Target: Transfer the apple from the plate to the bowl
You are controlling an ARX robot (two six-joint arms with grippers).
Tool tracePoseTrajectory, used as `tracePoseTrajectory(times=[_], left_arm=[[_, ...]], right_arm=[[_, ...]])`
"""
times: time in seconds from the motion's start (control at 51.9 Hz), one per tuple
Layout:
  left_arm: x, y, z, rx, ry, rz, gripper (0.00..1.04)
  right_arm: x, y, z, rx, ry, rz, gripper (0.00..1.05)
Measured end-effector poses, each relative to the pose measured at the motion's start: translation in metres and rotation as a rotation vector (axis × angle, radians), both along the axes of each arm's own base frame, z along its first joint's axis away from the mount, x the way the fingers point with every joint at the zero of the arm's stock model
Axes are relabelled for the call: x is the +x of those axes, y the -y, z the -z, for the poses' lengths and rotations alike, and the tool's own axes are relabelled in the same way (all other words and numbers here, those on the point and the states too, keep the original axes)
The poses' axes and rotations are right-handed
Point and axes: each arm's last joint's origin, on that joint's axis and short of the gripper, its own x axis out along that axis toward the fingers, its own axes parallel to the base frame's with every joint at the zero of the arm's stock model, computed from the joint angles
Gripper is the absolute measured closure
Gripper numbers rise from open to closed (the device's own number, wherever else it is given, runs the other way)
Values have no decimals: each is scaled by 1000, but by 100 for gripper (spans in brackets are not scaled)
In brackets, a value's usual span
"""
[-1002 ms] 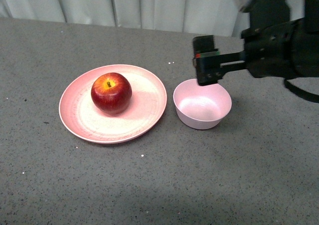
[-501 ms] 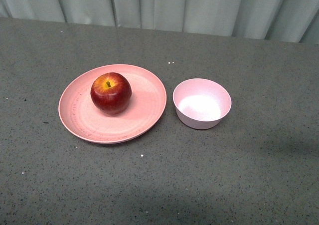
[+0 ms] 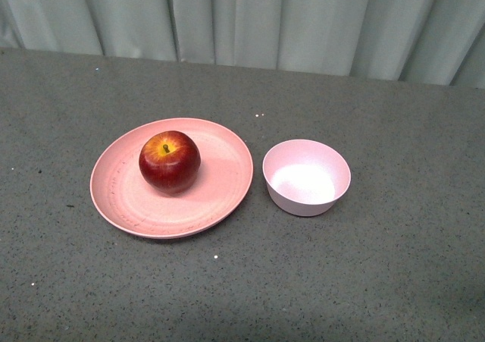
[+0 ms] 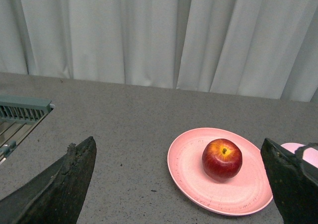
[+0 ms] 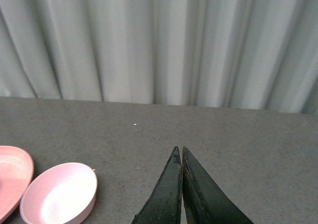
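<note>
Left gripper (image 4: 177,141): spread wide, gripping nothing, aimed over the table (image 3: 379,281); the wrist view shows plate and apple between its fingers. Plate (image 3: 125,205) sits left of centre. Apple (image 3: 169,161) rests on it upright, stem up, slightly left of the plate's middle. Bowl (image 3: 306,204) is just right of the plate, narrow gap, not touching, empty. Right gripper (image 5: 179,150): fingers pressed together, holding nothing, off to the bowl's right.

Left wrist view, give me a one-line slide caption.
Open left gripper frames the apple sitting on the plate.
</note>
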Motion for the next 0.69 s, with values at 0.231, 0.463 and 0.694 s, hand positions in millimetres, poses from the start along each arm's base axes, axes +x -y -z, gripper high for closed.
tracePoseTrajectory(times=[0.231, 0.463, 0.694], left_arm=[[0, 0, 0, 0, 0, 0, 7], [0, 0, 0, 0, 0, 0, 7], [0, 0, 0, 0, 0, 0, 7]], right_arm=[[-15, 8, 0, 1, 1, 18, 104], [-28, 9, -3, 1, 10, 16, 104], [-37, 9, -5, 1, 20, 16, 104]])
